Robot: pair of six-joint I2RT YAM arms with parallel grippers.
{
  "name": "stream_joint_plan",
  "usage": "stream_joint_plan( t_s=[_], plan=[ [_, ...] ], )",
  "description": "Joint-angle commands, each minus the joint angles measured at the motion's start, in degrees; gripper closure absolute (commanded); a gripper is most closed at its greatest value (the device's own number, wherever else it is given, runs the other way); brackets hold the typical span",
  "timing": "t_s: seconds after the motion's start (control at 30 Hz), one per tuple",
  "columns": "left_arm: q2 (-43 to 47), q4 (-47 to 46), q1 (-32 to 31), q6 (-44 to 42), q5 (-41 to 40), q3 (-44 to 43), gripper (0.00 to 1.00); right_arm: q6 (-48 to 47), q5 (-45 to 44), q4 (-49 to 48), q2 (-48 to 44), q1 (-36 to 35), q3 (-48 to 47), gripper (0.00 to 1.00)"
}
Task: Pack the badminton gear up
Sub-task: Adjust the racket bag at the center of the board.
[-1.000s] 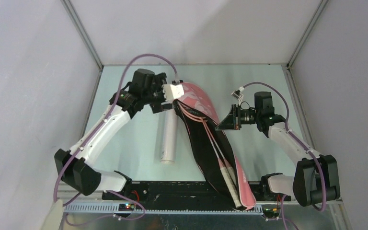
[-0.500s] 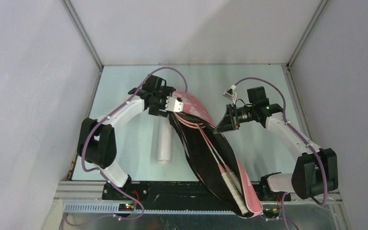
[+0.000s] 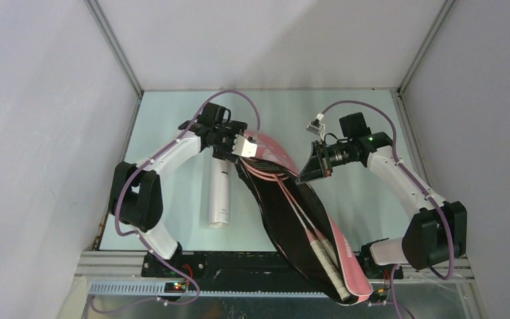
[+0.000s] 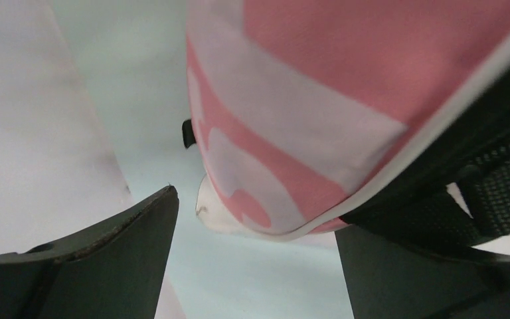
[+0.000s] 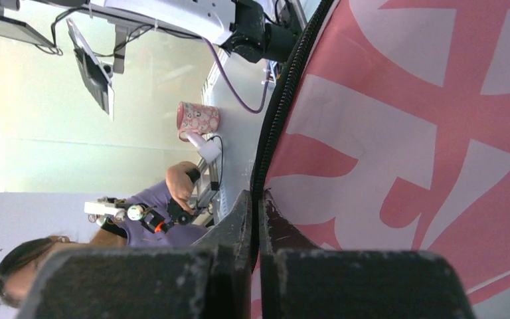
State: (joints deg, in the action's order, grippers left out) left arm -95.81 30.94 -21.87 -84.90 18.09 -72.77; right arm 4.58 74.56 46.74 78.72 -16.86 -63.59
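The pink racket bag (image 3: 275,149) lies diagonally across the table, its black inner side open. Two pink-framed rackets (image 3: 285,193) lie in it, their white handles (image 3: 323,256) inside it at the near end. My left gripper (image 3: 242,145) is open at the bag's far rounded end (image 4: 272,166), which sits between the spread fingers (image 4: 106,256) without being clamped. My right gripper (image 3: 304,175) is shut on the bag's black zipper edge (image 5: 275,113) and holds that side up. The long white tube (image 3: 219,193) lies left of the bag. No shuttlecocks show.
Grey enclosure walls stand on three sides of the pale green table (image 3: 365,199). The black base rail (image 3: 239,262) and both arm bases run along the near edge. The bag's black strap (image 4: 495,193) lies by my left gripper's right finger.
My left arm came down toward the table, and its gripper stayed at the bag's far end. The tube slid left. The bag's near end swung right and nearer. My right gripper kept its hold.
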Motion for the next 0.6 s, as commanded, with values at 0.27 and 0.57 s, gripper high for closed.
stream_joint_plan(
  t_s=[0.27,0.57],
  plan=[
    [-3.4,4.02,1.08,-4.28,10.08,-4.85,0.28,7.47,7.24,-6.98,-0.31,2.52,-3.14,1.0],
    [-3.36,7.22,1.13,-5.11,15.51,-7.16,0.79,11.57,8.07,-11.93,-0.62,4.21,-3.14,1.0]
  ],
)
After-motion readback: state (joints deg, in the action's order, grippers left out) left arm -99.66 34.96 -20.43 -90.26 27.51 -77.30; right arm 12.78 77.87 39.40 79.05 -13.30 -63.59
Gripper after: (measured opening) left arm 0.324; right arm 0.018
